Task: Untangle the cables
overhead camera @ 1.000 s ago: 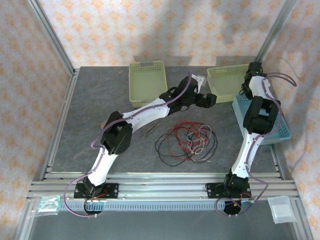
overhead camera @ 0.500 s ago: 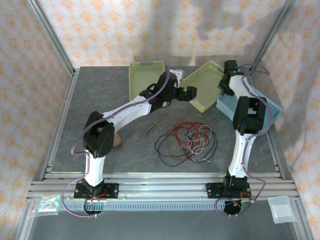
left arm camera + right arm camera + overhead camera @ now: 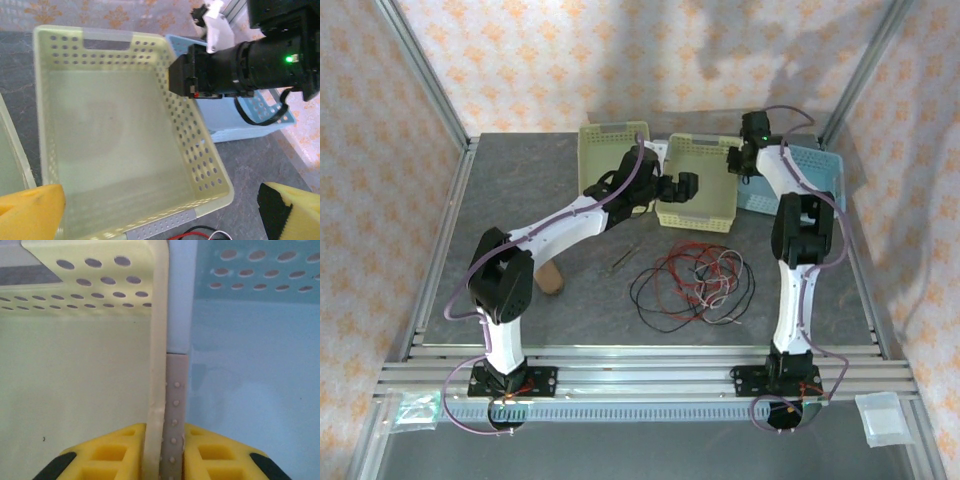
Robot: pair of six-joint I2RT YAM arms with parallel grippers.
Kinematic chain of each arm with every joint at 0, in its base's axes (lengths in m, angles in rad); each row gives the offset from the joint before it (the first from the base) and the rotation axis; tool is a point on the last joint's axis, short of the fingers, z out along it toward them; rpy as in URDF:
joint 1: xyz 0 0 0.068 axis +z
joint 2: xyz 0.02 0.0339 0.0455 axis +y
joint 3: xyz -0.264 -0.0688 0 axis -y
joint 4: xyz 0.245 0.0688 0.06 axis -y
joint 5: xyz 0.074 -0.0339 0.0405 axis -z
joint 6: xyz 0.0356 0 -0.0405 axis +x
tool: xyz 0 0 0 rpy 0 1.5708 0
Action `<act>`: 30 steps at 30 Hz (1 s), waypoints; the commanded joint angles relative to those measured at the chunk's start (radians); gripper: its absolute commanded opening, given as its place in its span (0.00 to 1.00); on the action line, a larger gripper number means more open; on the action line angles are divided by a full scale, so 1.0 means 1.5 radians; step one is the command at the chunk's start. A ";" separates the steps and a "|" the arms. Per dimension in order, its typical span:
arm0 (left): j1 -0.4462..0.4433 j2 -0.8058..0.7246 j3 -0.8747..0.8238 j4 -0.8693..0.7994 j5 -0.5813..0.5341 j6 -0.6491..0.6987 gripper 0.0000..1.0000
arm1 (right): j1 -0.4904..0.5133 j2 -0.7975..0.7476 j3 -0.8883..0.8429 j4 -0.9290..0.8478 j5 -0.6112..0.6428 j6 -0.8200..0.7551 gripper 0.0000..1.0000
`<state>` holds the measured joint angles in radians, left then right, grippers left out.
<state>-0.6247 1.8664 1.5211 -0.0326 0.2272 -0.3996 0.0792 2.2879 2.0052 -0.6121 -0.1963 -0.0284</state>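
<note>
**Item 1.** Thin red, black and whitish-grey cables (image 3: 692,283): these are lying in one heap of overlapping loose loops on the grey mottled desk (image 3: 520,200). They are sitting between the two arms, on the near side of the baskets, with no tool touching them. A few strands are peeking in at the bottom edge of the left wrist view (image 3: 200,234).

**Item 2.** Pale yellow-green perforated plastic basket (image 3: 705,170): it is standing at the far middle of the desk, empty, with its near rim towards the cables.

**Item 3.** Right tool (image 3: 165,450): it is reaching in from the right (image 3: 745,163). Its yellow fingers (image 3: 120,447) are straddling the right-hand wall of the pale yellow-green perforated plastic basket, one finger inside and one outside.

**Item 4.** Left tool (image 3: 160,210): it is hanging over the near end of the same basket (image 3: 682,190). Its jaws are standing spread wide and are holding nothing.

**Item 5.** Light blue perforated plastic basket (image 3: 810,175): it is sitting just beside the straddled wall, on the right.

**Item 6.** Second yellow-green basket (image 3: 613,148): it is resting just left of the first one.

**Item 7.** Short dark straight stick (image 3: 625,262): it is lying on the desk, near the left edge of the cables.
</note>
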 commanded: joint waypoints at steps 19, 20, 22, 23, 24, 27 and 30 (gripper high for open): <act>-0.050 -0.005 0.040 -0.028 -0.101 0.062 1.00 | 0.018 -0.016 0.130 -0.040 0.179 0.154 0.69; -0.059 0.009 0.058 -0.037 -0.106 0.072 0.99 | 0.010 -0.041 0.096 -0.040 0.201 0.190 0.69; -0.073 0.041 0.094 -0.051 -0.105 0.082 0.99 | -0.007 -0.092 0.021 -0.028 0.215 0.243 0.69; -0.079 0.058 0.110 -0.054 -0.103 0.084 0.99 | -0.016 -0.122 -0.018 -0.024 0.225 0.270 0.69; -0.084 0.069 0.123 -0.057 -0.100 0.085 0.99 | -0.023 -0.145 -0.047 -0.021 0.232 0.287 0.69; -0.099 0.101 0.153 -0.056 -0.087 0.087 0.99 | -0.046 -0.213 -0.126 -0.024 0.261 0.344 0.71; -0.114 0.130 0.182 -0.056 -0.078 0.086 0.99 | -0.069 -0.268 -0.198 -0.022 0.254 0.409 0.80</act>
<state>-0.7864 2.0193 1.7512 -0.0864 0.1043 -0.2924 -0.0113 1.9537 1.7710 -0.6353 0.1253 0.4377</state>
